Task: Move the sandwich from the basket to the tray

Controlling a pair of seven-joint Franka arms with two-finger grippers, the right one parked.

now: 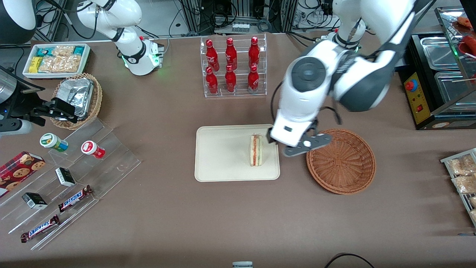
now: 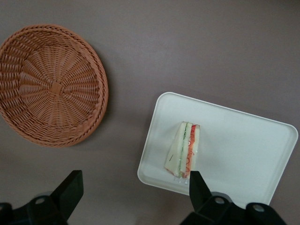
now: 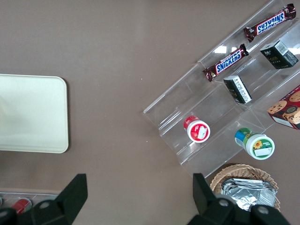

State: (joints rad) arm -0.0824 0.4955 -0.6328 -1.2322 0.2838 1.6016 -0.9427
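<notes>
The sandwich (image 1: pixel 256 150) lies on the cream tray (image 1: pixel 223 156), at the tray's end nearest the basket, its red and green filling showing along the edge. The reddish-brown wicker basket (image 1: pixel 341 160) stands beside the tray and is empty. My left gripper (image 1: pixel 279 143) hovers above the gap between tray and basket, over the tray's edge. It is open and holds nothing. In the left wrist view the gripper (image 2: pixel 135 180) has its fingers wide apart, with the sandwich (image 2: pixel 184 150), the tray (image 2: pixel 243 140) and the basket (image 2: pixel 49 84) below. The tray's end also shows in the right wrist view (image 3: pixel 33 112).
A clear rack of red bottles (image 1: pixel 232 67) stands farther from the camera than the tray. A stepped acrylic shelf (image 1: pixel 67 175) with snacks, a tan basket of foil packets (image 1: pixel 78 98) and a white bin (image 1: pixel 55 59) lie toward the parked arm's end. A snack rack (image 1: pixel 463 175) lies toward the working arm's end.
</notes>
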